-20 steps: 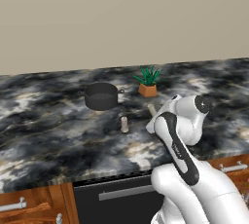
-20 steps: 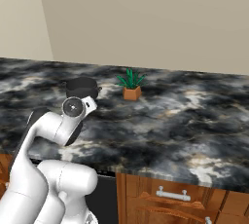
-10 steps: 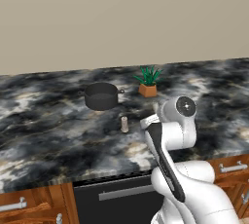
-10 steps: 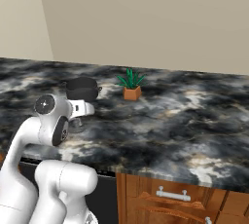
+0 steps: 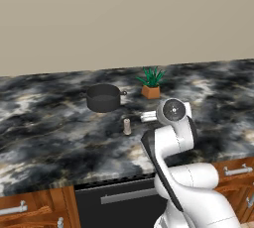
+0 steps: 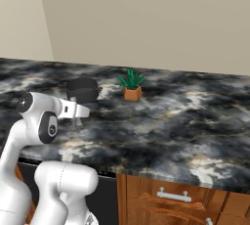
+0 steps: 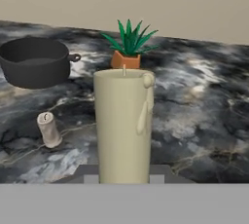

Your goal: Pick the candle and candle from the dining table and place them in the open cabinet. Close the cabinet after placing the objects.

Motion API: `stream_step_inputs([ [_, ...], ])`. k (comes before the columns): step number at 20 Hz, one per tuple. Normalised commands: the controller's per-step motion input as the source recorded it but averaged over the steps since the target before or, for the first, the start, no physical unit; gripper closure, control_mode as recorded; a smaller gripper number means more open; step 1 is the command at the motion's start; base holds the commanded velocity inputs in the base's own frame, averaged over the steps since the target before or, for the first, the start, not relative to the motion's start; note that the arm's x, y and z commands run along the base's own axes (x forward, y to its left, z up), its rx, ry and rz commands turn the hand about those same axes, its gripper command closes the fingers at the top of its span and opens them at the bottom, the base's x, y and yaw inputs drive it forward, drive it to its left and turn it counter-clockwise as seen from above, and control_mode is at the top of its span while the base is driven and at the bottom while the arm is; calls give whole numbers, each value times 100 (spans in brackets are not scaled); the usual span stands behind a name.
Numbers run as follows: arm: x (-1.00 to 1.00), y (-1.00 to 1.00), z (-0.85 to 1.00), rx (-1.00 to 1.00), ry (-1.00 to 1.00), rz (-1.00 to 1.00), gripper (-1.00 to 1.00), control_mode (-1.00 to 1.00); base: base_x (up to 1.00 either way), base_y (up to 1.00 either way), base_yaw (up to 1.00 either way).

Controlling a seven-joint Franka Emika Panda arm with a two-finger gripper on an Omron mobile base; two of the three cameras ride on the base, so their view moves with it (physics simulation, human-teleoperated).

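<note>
I have the dining table (image 5: 59, 142) stretching across both base views, its black marbled top bearing everything here. A black pot (image 5: 103, 97) sits toward the back edge, and a small potted plant (image 5: 151, 82) stands just to its right, also near the back.

The big candle (image 7: 124, 125) rises upright right in front of the hand camera, cream-coloured with a drip of wax down one side. It stands where the fingers would close, so I judge I am holding it, but the fingertips are hidden and I cannot tell whether the hand is clenched.

The small candle (image 5: 127, 126) stands on the table in front of the pot, nearer the front edge, untouched.

I judge the task barely begun: at best one candle is in hand, the other waits, and the cabinet work and closing are all left.
</note>
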Motion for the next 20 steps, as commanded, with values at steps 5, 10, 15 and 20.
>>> stream_step_inputs([
  [5,-18,-15,0,0,-14,-4,100,-100,0,0,0],
  [10,-26,-23,0,0,-12,0,100,-100,0,0,0],
  [15,-36,-22,-9,3,-12,0,100,-100,0,0,0],
  [20,0,0,0,0,0,0,100,100,-93,-4,3],
])
